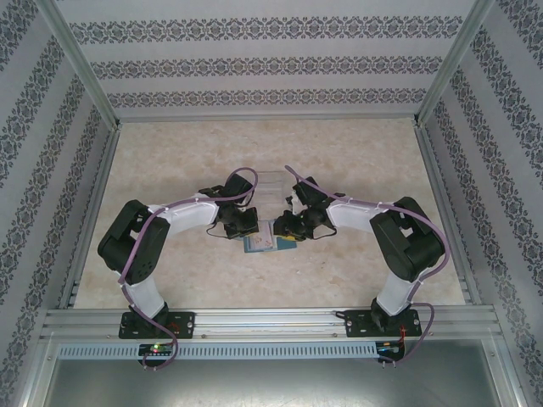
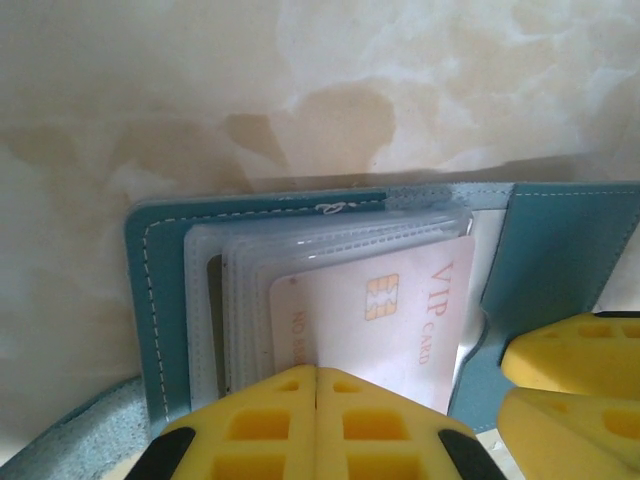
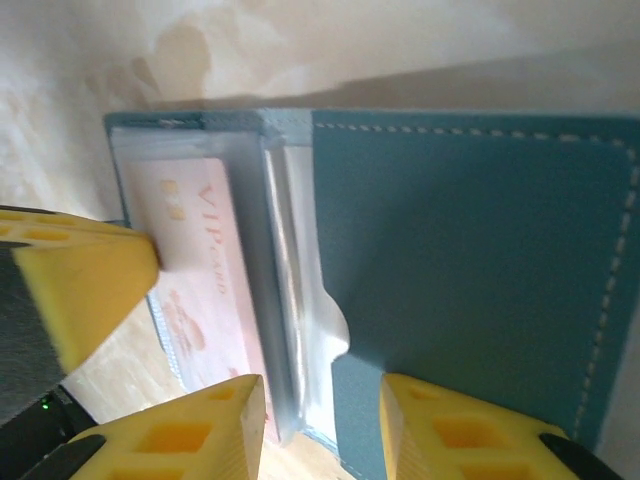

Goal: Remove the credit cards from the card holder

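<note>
Yellow fingertips (image 2: 260, 425) of the left gripper (image 2: 316, 382) are closest in the left wrist view. They are squeezed tight together with no gap. Their tips sit at the bottom edge of a pink VIP card (image 2: 390, 310). I cannot tell if the card is pinched between them or just pressed down.

The card has a gold chip and red letters. It lies at the front of a stack of clear plastic sleeves (image 2: 250, 265) inside the card holder (image 2: 160, 300). The card holder is teal blue with white stitches, and it is open like a book.

The right gripper (image 3: 322, 392) has its yellow fingers apart. One finger is by the clear sleeves and the other is on the big teal flap. The fold of the card holder is between them. I cannot tell if they press on it.

From above, the card holder lies near the middle of the table (image 1: 170, 170), a little closer to the near edge than the far edge. The left gripper comes at it from the left side and the right gripper from the right side. A clear plastic tray (image 1: 270, 181) sits just behind them, toward the far edge.
</note>
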